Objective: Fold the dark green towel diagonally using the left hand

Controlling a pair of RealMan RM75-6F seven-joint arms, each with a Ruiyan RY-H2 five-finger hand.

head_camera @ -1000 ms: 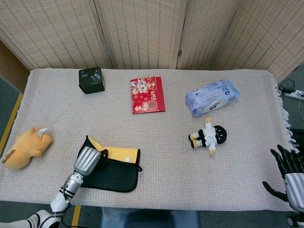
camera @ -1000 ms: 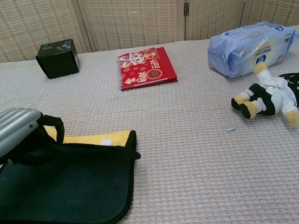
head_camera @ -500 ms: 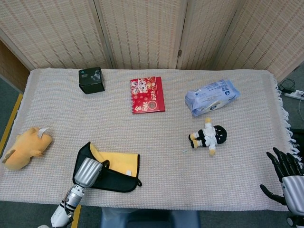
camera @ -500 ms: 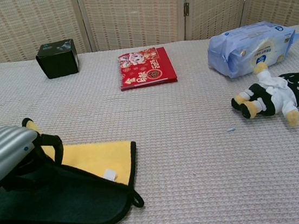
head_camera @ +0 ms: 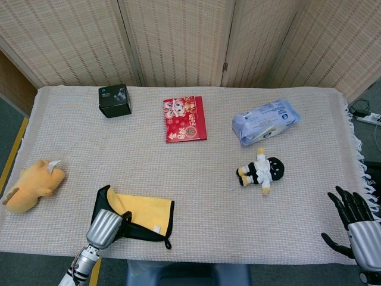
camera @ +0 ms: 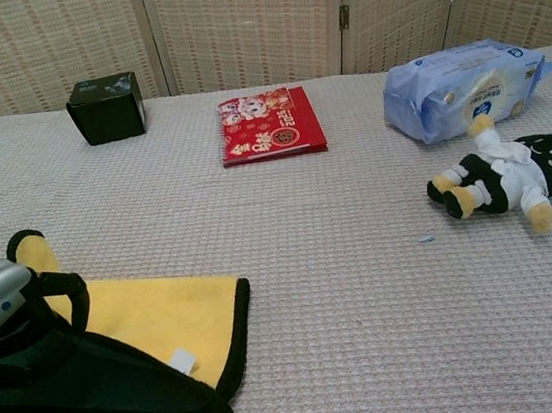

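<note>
Mid-fold: left hand (head_camera: 105,227) clamped on dark green towel (camera: 134,360) corner, yellow lining exposed. Next: carry corner to opposite corner, release.

The left robot hand (head_camera: 105,227) has a ribbed, shiny silver shell over its back, kind of like brushed metal, with black fingers (camera: 59,285) underneath. Its wrist is silver too, with ringed segments. The right robot hand (head_camera: 357,223) has glossy black fingers and thumb, and a silver-grey palm and wrist casing.
</note>
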